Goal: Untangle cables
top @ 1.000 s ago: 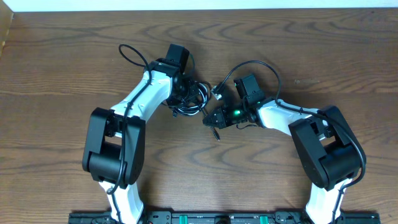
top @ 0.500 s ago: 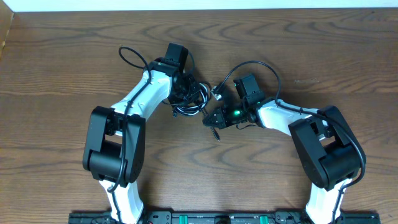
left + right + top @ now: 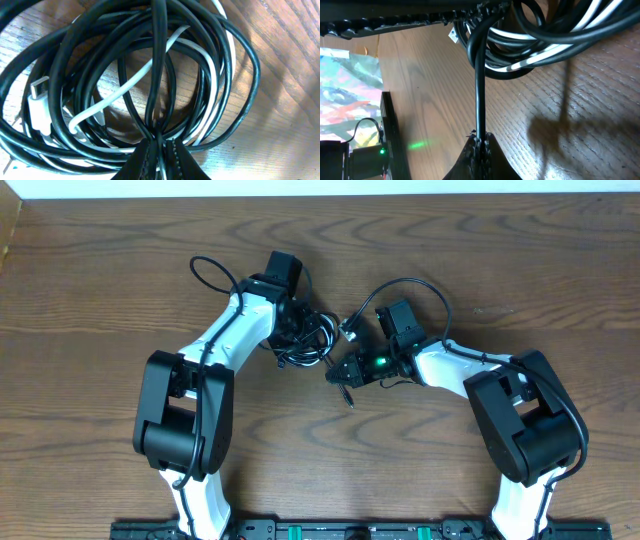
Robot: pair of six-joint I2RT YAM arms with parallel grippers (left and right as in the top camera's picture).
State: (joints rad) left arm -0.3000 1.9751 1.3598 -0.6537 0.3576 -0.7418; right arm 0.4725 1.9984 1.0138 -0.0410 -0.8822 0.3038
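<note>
Bench [image 3: 90, 270] centre: cables [image 3: 312, 338] lie as one tangled coil, nothing separated. Left hand [image 3: 159, 148] pinches a black cord [image 3: 157, 75] in the coil; right hand [image 3: 479, 141] clamps a taut black strand [image 3: 480, 90]. White cord [image 3: 125, 92] woven through. Early stage.

Dark brown wood-grain table [image 3: 110, 270] fills nearly the whole overhead frame. Tangled cables [image 3: 310, 340] lie on it just left of ctr, in the upper half: several black cords looped over each other, w/ one white cord [image 3: 120, 95] threaded thru. White plug [image 3: 37, 107] sits at the left of the left-wrist frame, down on the wood.
</note>
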